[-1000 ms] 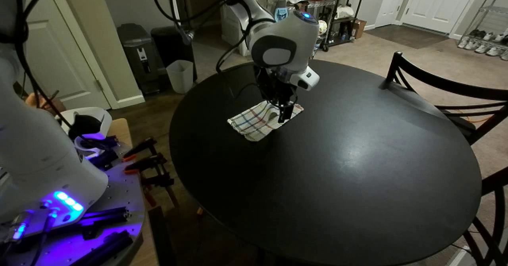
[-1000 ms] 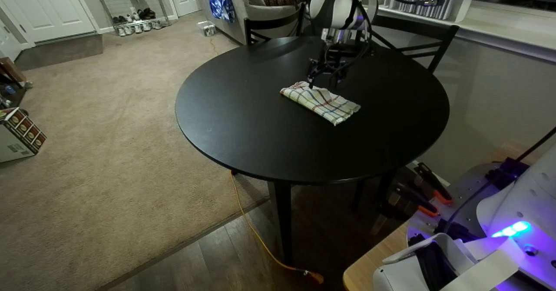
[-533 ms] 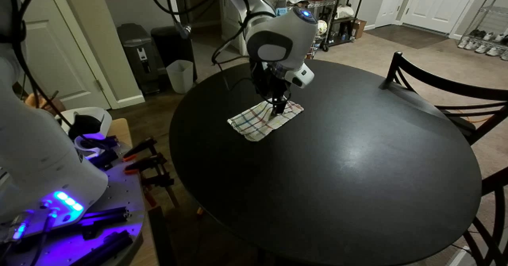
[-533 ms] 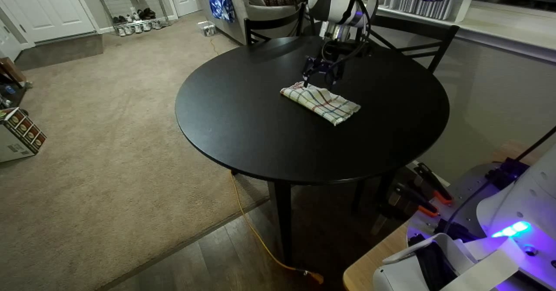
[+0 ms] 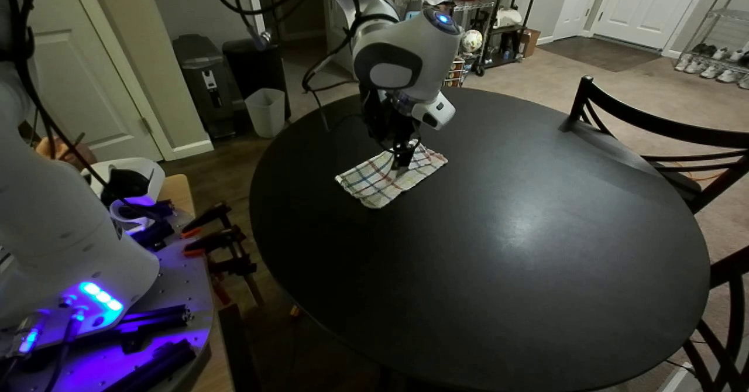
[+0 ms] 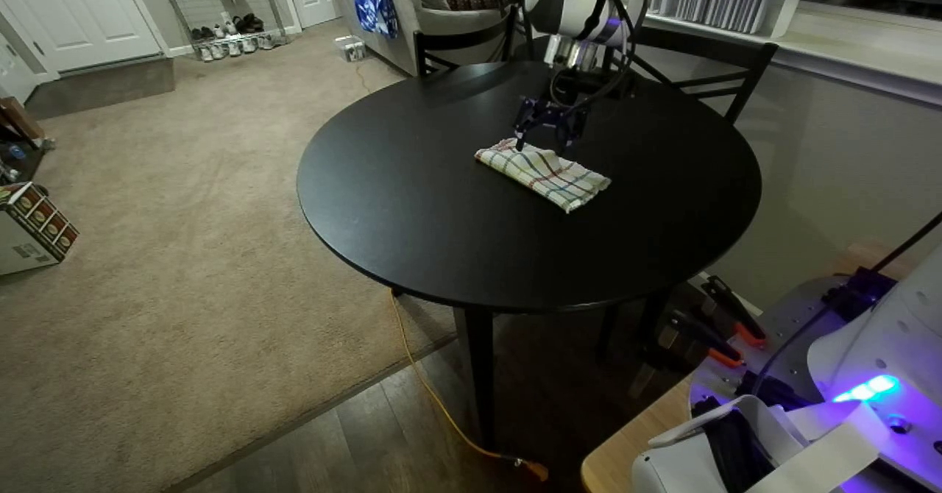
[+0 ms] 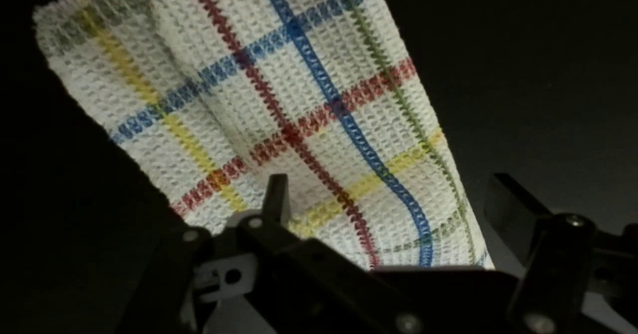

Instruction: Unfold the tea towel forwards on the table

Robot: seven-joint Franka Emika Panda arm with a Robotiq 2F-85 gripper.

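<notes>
In an exterior view, from left: the robot's white base (image 5: 70, 228), lit blue; black clamps (image 5: 213, 241) with orange tips; then the round, black table (image 5: 526, 251); on its left part, toward the far side, a white tea towel (image 5: 368, 181) with coloured checks, lying nearly flat and apparently folded into an oblong; over it, the robot's single arm (image 5: 433, 41); at right, a dark chair (image 5: 661, 121) with a curved back. The towel's long axis slants from lower left, the end nearer the base, to upper right.

In the wrist view, again from left: one finger (image 7: 275, 199) of the gripper (image 7: 388, 184) stands over the checked cloth, next comes a long edge of the towel, then the opposite finger (image 7: 513, 214) over the black surface. The two are well apart, with nothing clamped between them. The towel thus lies below the gripper, most of it reaching to the upper left, its long axis cutting steeply across the line from finger to finger. Whether a fingertip touches it, I cannot tell. The coming move, I judge, turns on that edge: bringing the fingers together there should pinch cloth, though how many layers would follow is uncertain.

In an exterior view, a printed cardboard box (image 6: 37, 228) stands at far left; any lettering is too small to read. No brand or label is legible elsewhere.
</notes>
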